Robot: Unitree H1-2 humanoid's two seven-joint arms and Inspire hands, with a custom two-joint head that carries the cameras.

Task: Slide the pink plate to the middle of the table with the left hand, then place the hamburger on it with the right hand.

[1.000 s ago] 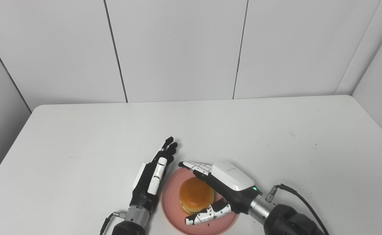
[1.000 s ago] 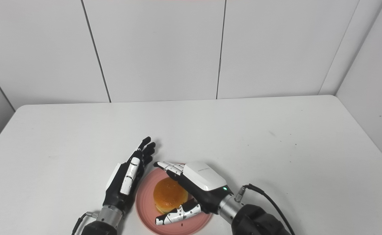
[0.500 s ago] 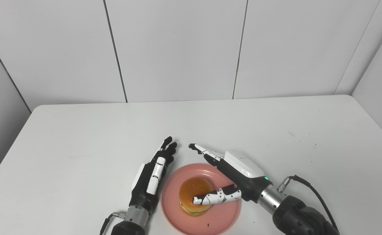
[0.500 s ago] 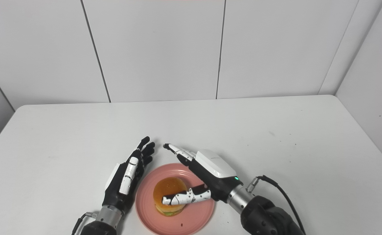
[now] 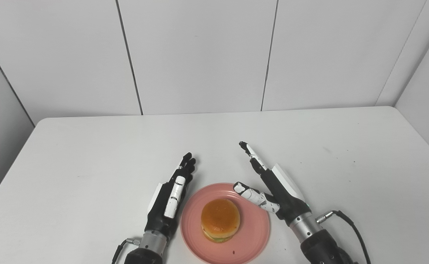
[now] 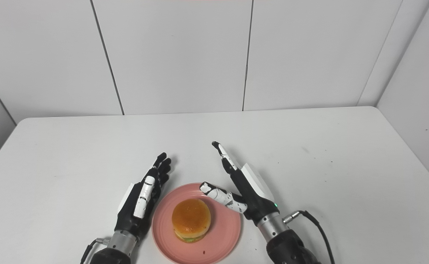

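Note:
A pink plate (image 5: 252, 236) lies on the white table near its front edge, about midway across. On the plate rests the hamburger (image 5: 220, 219), an orange bun with a green and pale filling showing at its lower side. My left hand (image 5: 168, 200) is open and stands on edge just left of the plate, fingers stretched away from me. My right hand (image 5: 269, 187) is open at the plate's right rim, fingers straight and pointing up and away, thumb reaching over the plate's upper right edge. Neither hand touches the hamburger.
The white table (image 5: 89, 154) runs back to a white panelled wall (image 5: 199, 55). A dark cable (image 5: 350, 223) loops from my right wrist. A small dark speck (image 5: 233, 252) lies on the plate's front part.
My right hand let go of the hamburger, opened, and swung off to the plate's right side. The hamburger stays on the plate. My left hand has not moved.

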